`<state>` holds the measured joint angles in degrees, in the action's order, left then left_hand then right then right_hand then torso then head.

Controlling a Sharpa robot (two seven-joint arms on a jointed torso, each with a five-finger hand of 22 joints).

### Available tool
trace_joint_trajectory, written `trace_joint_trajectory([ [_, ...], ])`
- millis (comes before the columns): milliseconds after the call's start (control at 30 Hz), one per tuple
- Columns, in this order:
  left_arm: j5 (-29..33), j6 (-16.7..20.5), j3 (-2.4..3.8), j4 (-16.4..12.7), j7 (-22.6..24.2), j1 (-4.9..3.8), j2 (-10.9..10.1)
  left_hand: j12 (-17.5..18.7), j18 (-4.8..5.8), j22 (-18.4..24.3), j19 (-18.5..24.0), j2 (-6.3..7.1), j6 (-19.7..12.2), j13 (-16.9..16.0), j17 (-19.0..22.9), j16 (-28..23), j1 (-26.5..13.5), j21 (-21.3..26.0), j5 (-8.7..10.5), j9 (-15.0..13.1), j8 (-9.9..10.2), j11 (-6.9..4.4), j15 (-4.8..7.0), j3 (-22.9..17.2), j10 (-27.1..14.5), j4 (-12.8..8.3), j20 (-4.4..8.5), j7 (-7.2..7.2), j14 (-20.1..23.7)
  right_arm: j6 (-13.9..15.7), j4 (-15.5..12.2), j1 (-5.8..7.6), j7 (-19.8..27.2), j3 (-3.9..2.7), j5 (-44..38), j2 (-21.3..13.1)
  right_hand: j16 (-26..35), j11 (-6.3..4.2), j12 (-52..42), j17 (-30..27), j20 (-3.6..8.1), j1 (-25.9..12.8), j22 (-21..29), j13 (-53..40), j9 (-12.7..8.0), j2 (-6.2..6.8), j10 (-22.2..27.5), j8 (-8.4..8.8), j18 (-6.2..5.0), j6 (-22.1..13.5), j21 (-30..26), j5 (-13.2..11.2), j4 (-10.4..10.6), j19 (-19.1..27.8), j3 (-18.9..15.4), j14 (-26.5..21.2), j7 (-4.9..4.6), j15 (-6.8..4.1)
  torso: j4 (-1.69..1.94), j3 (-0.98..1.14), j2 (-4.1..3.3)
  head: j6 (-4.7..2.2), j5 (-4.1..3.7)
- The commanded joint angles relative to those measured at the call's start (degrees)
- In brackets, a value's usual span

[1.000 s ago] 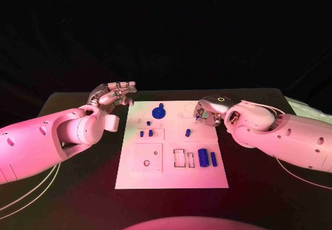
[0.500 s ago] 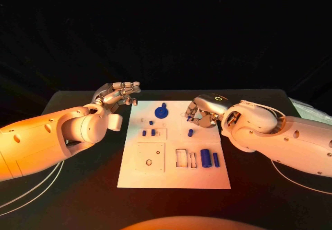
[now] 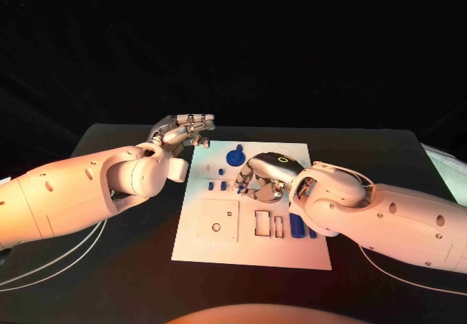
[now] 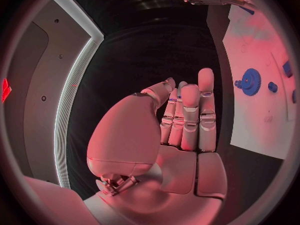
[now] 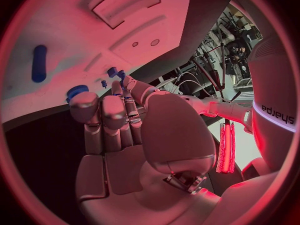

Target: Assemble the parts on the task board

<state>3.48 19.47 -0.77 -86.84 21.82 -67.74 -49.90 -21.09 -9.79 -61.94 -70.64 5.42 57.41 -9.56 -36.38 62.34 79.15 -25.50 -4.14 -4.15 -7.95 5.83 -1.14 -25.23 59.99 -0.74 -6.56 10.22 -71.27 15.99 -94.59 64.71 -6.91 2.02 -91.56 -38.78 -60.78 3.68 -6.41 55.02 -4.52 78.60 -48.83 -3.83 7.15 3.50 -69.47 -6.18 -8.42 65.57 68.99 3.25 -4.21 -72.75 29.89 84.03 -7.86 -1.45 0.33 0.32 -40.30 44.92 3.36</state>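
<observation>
since a second ago the right hand has travelled from the task board's right edge to above its middle. head view: its fingers are curled, a small blue peg held at the fingertips; the blue gear lies near the far edge, blue pegs at the right. left wrist view: the left hand, fingers together and empty, hangs beside the board. right wrist view: fingers held together above the board.

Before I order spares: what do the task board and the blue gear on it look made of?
Task board: a matte white rigid sheet, probably plastic; flat, with crisp cut recesses. Blue gear: likely moulded or printed plastic; uniform saturated blue, no metallic shine. Neither material can be confirmed by sight.
</observation>
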Motion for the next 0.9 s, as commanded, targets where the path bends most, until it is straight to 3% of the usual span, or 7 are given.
trace_joint_trajectory([
  [33,-0.4,-1.3,0.03,-0.5,0.3,0.01,0.3,-0.2,-0.55,0.1,-0.2,-0.3,-0.5,-0.1,0.1,-0.1,-0.3,0.3,-0.04,0.1,-0.3,0.04,0.12,0.3,-0.5,-0.1,-0.03,0.13,0.4,-3.3,1.0,-0.88,2.5,0.13,-0.5,0.9,-0.3,0.24,0.1,0.1,-0.17,0.2,-0.1,0.0,0.0,-0.13,0.2,0.27,0.8,-0.4,0.1,0.2,-0.1,0.0,0.2,1.0,0.05,0.37,0.14,-0.08,-0.03,0.31,0.29],
  [167,-0.4,-1.3,0.03,-0.8,0.2,0.01,0.4,-0.2,-0.55,0.1,-0.2,-0.3,-0.5,-0.1,0.1,-0.1,-0.3,0.3,-0.04,0.1,-0.3,0.04,0.12,0.3,-0.5,-0.1,-0.03,0.13,0.4,-4.6,1.7,-1.81,2.4,0.24,-1.5,1.8,-0.4,0.25,0.1,0.1,-0.18,0.1,-0.1,0.0,0.0,-0.11,0.2,0.27,0.81,-0.3,0.1,0.2,-0.1,0.0,0.2,1.0,0.04,0.38,0.25,0.04,-0.08,0.65,0.84],
  [300,-0.4,-1.3,0.03,-0.9,0.2,0.01,0.4,-0.3,-0.56,0.1,-0.2,-0.32,-0.5,-0.1,0.1,-0.1,-0.2,0.3,-0.05,0.1,-0.3,0.04,0.11,0.3,-0.6,-0.2,-0.04,0.13,0.4,-5.3,2.4,-2.54,2.3,0.33,-2.9,2.7,-0.4,0.26,0.2,0.1,-0.18,0.1,-0.1,-0.1,0.0,-0.1,0.1,0.26,0.8,-0.3,0.1,0.2,-0.1,0.0,0.2,1.0,0.04,0.39,0.21,-0.04,-0.09,0.82,1.34],
  [567,-0.4,-1.2,0.03,-1.0,0.3,0.01,0.4,-0.3,-0.56,0.1,-0.2,-0.32,-0.5,-0.1,0.1,-0.1,-0.2,0.3,-0.05,0.1,-0.3,0.04,0.11,0.3,-0.6,-0.2,-0.04,0.13,0.4,-5.6,4.2,-3.25,2.4,0.47,-3.4,4.1,-0.6,0.29,0.2,0.3,-0.22,-0.3,-0.2,-0.1,0.1,-0.09,0.1,0.29,0.82,-0.3,0.2,0.2,0.0,-0.1,0.0,1.0,0.02,0.43,0.17,0.02,-0.08,1.25,1.49],
  [900,-0.4,-1.2,0.03,-0.8,0.3,0.01,0.4,-0.4,-0.56,0.1,-0.2,-0.32,-0.6,-0.1,0.2,-0.1,-0.2,0.3,-0.05,0.1,-0.4,0.06,0.11,0.3,-0.7,-0.2,-0.05,0.16,0.4,-5.9,4.4,-3.57,2.4,0.49,-3.5,4.7,-0.6,0.29,0.2,0.3,-0.22,-0.3,-0.2,-0.1,0.1,-0.09,0.1,0.29,0.82,-0.3,0.2,0.2,0.0,-0.1,0.0,1.0,0.02,0.43,0.21,0.06,-0.08,1.72,1.75],
])
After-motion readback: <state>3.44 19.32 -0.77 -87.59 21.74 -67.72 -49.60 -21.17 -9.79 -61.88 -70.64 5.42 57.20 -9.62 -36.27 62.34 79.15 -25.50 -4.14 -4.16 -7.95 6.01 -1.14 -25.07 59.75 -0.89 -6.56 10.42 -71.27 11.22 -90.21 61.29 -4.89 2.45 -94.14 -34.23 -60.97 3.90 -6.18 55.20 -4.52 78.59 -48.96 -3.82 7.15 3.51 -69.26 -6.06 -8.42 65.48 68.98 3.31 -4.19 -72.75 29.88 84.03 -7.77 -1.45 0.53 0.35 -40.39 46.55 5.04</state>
